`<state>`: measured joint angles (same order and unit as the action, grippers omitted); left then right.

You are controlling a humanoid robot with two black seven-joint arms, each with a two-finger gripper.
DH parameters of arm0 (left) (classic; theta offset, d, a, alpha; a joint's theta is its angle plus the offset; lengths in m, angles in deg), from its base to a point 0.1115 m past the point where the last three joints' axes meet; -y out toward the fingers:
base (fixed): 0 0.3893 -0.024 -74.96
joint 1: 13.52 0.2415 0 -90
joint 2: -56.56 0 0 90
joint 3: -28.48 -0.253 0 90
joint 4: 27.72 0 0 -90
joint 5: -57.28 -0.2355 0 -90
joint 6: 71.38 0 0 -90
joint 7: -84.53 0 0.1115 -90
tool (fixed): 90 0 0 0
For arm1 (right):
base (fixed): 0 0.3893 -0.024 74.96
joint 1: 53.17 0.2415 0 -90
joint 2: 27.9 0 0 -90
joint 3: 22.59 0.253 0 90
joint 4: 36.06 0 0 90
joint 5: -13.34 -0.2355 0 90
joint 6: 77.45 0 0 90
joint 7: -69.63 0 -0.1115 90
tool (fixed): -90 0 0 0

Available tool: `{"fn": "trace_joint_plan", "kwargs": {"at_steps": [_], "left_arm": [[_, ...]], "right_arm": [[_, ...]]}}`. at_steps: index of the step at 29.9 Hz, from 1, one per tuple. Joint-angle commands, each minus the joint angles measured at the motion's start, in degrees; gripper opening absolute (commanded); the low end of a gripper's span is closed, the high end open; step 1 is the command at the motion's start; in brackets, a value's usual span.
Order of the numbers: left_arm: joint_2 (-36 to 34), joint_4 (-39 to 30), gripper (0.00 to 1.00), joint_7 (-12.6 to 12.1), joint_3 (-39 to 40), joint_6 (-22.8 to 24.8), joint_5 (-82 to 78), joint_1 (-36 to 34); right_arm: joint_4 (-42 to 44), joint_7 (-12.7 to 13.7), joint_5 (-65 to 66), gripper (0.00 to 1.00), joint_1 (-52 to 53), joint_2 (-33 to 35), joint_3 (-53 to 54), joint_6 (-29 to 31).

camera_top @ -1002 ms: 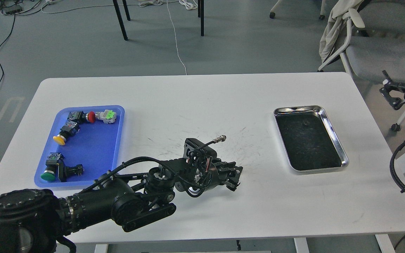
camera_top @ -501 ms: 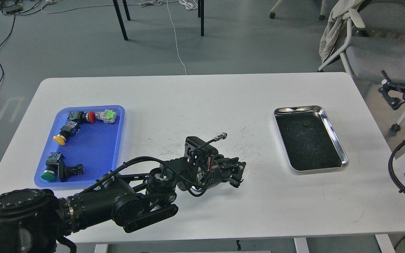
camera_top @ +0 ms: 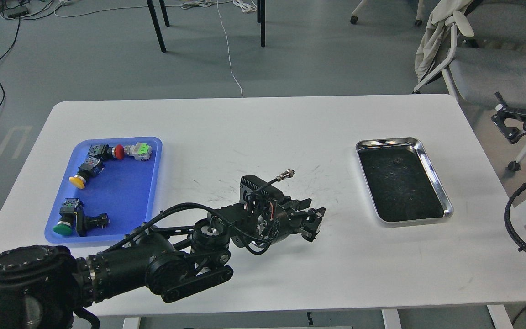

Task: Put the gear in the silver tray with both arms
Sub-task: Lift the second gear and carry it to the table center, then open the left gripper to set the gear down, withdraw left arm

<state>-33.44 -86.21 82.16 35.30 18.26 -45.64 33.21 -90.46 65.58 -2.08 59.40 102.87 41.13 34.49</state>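
Observation:
The silver tray (camera_top: 432, 171) lies on the right side of the white table, with a shiny rim and a dark scratched bottom. The tray is empty. My left gripper (camera_top: 314, 220) hovers low over the table's middle, pointing right, about a hand's width left of the tray. Its dark fingers are seen from behind, so I cannot tell whether they hold anything. My right gripper (camera_top: 502, 119) hangs off the table's right edge, beyond the tray, with its two fingers spread and empty.
A blue plastic tray (camera_top: 153, 183) at the left holds several push buttons with red, yellow and green caps. An office chair (camera_top: 496, 64) stands behind the table's right corner. Black cable loops (camera_top: 516, 219) hang at the right edge.
My left gripper has moved right toward the silver tray and risen slightly. My right gripper has barely shifted. The silver tray is still empty.

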Motion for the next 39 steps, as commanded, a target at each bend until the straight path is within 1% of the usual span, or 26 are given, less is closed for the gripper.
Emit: {"fn": "trace_joint_plan", "kwargs": {"at_steps": [1,5,11,14,15,19,22,25,26,29,31,34,36,37,39], "left_arm": [[0.00,-0.05,0.61,0.00,0.04,-0.61,0.36,-0.06],[0.00,-0.05,0.67,0.00,0.04,-1.22,1.06,-0.06],[0.00,-0.05,0.85,0.18,0.39,-3.24,1.93,-0.24],[0.00,0.04,0.96,0.09,3.36,-5.52,5.70,-0.50],[0.00,0.12,0.97,0.09,5.38,-5.62,7.20,-0.68],[0.00,0.30,0.98,-0.08,13.37,-5.62,10.89,-1.82],[0.00,0.30,0.98,-0.09,20.14,-5.62,13.18,-4.19],[0.00,0.39,0.98,0.09,23.84,-6.23,17.74,-5.77],[-0.70,0.30,0.98,0.61,25.42,-7.02,19.93,-5.78],[-6.31,0.48,0.98,1.67,29.47,-13.76,28.10,-5.43],[-10.44,0.21,0.98,2.37,30.44,-17.03,33.72,-4.73],[-14.05,0.04,0.98,2.90,33.07,-17.31,46.53,-3.23],[-15.20,0.56,0.98,4.56,35.19,-17.22,55.08,-2.88],[-15.99,1.09,0.98,5.88,35.63,-17.22,58.42,-2.88],[-17.40,3.19,0.98,7.38,35.63,-17.22,62.65,-2.88]], "right_arm": [[0.00,0.01,0.04,0.96,-0.07,0.01,0.00,-0.06],[0.00,0.01,0.04,0.96,-0.07,-0.07,0.00,0.03],[-0.09,0.01,-0.05,0.96,0.11,-0.07,0.00,0.03],[-0.18,0.01,0.04,0.96,0.46,-0.07,0.00,0.03],[-0.35,0.09,0.04,0.96,0.54,-0.07,-0.09,0.03],[-1.14,0.36,0.12,0.96,1.86,0.01,-0.79,0.12],[-1.41,0.44,0.13,0.96,3.96,0.01,-1.23,0.12],[-1.50,0.44,0.13,0.96,5.29,-0.16,-1.32,0.21],[-1.50,0.44,0.13,0.96,5.64,-0.16,-1.32,0.21],[-2.02,0.62,0.21,0.97,7.04,-1.30,-1.41,-0.14],[-6.13,0.62,1.09,0.97,7.66,-2.53,-2.54,-0.23],[-11.32,0.62,4.50,0.97,10.20,-2.19,-6.49,-1.55],[-13.00,1.14,7.76,0.97,13.62,-2.10,-9.57,-2.86],[-13.18,1.58,9.34,0.97,15.55,-1.92,-12.02,-3.31],[-13.10,2.55,11.10,0.97,20.82,-1.14,-18.77,-3.49]]}}
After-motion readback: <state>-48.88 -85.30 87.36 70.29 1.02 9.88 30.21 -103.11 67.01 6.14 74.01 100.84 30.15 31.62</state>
